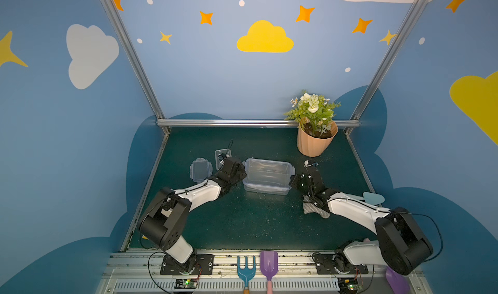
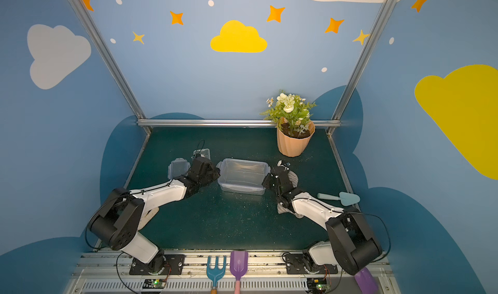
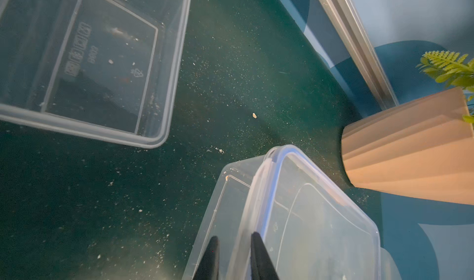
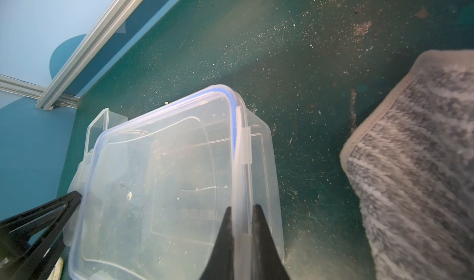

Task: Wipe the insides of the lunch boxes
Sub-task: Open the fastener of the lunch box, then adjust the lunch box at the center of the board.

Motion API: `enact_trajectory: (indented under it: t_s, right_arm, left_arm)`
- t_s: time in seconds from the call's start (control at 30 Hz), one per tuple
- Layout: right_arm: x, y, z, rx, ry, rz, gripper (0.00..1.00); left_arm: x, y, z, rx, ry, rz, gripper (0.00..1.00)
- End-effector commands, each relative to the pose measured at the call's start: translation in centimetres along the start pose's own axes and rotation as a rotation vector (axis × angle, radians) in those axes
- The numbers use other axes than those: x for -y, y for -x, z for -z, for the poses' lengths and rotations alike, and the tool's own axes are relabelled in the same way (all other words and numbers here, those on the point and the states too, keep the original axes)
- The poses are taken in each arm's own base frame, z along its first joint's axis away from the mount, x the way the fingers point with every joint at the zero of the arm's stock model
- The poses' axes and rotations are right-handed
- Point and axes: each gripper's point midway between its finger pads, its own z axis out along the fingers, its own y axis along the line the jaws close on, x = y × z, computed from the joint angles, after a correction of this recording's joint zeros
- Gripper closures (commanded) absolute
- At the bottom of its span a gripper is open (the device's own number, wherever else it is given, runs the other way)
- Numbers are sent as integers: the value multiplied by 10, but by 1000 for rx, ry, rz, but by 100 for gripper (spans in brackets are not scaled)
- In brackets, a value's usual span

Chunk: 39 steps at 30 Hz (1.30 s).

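The large lunch box [image 1: 266,175] stands mid-table in both top views, its blue-trimmed lid [image 4: 164,163] lying on top. My left gripper [image 3: 234,236] is at its left end, jaws narrow around the lid's edge. At the right end, my right gripper [image 4: 243,207] is shut on the lid's side clip [image 4: 242,148]. The small lunch box [image 3: 102,60] sits open and upright behind the left gripper [image 1: 244,171], with crumbs inside. A grey striped cloth [image 4: 415,163] lies on the mat under the right arm [image 1: 350,206].
A small clip lid [image 1: 200,169] lies left of the left gripper. A potted plant [image 1: 316,141] stands back right. A pale blue trowel [image 1: 373,198] lies by the right edge. A blue rake [image 1: 246,272] and purple shovel [image 1: 269,265] rest on the front rail.
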Motion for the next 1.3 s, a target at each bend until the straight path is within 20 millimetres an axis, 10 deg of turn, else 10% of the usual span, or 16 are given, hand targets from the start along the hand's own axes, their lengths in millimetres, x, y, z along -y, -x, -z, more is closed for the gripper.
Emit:
enact_trajectory:
  t_s: [0.0,0.2,0.4,0.57,0.77,1.03,1.27]
  right_arm:
    - [65,-74,7,-269,-229,49,100]
    - [62,-65,3,-263,-225,58,58]
    - [49,-42,7,-238,-191,57,22]
    - [35,-25,30,-202,-136,63,13]
    - [22,-25,71,-165,-34,5,13]
    - [-6,-77,95,-246,159,-54,15]
    - [-46,-108,71,-323,255,10,15]
  left_arm:
    - [-54,-59,11,-220,202,-74,67]
    - [-43,-42,38,-173,186,-97,18]
    - [-11,-5,74,-75,137,-170,8]
    - [54,32,81,-32,-6,-372,3]
    - [110,43,42,-179,-32,-603,1]
    - [120,15,-45,-426,-64,-693,1]
    - [100,16,-89,-535,-53,-638,2]
